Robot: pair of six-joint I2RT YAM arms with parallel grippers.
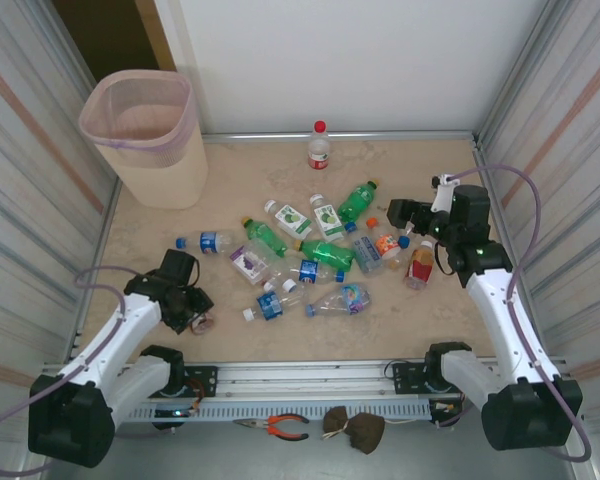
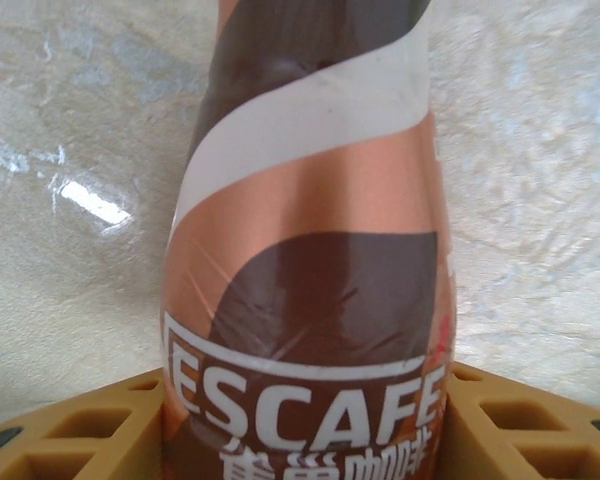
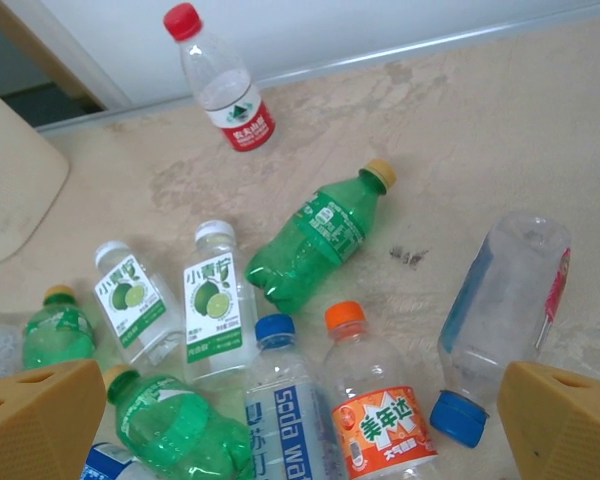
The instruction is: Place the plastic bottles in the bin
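**Item 1. Left gripper**: you have it low over the near left part of the beige marbled table. Its tan fingers press on both sides of a coffee bottle wrapped in brown, copper and white, so it is clenched on that bottle.

**Item 2. Right gripper**: it is released, with the jaws spread wide and nothing between them. It hangs above the right side of the bottle cluster.

**Item 3. Plastic bottles**: most lie loose around the middle of the table.
- A clear red-capped bottle stands upright at the far edge.
- A green yellow-capped bottle lies on its side.
- Beside it are two clear white-capped bottles with lime labels.
- An orange-capped bottle with an orange label lies under the right wrist camera.
- A clear blue-capped bottle lies just to its right.
- Another blue-capped, blue-labelled bottle lies left of the cluster.

**Item 4. Tall translucent pinkish-beige bin**: it stands in the far left corner of the table, well apart from both grippers.
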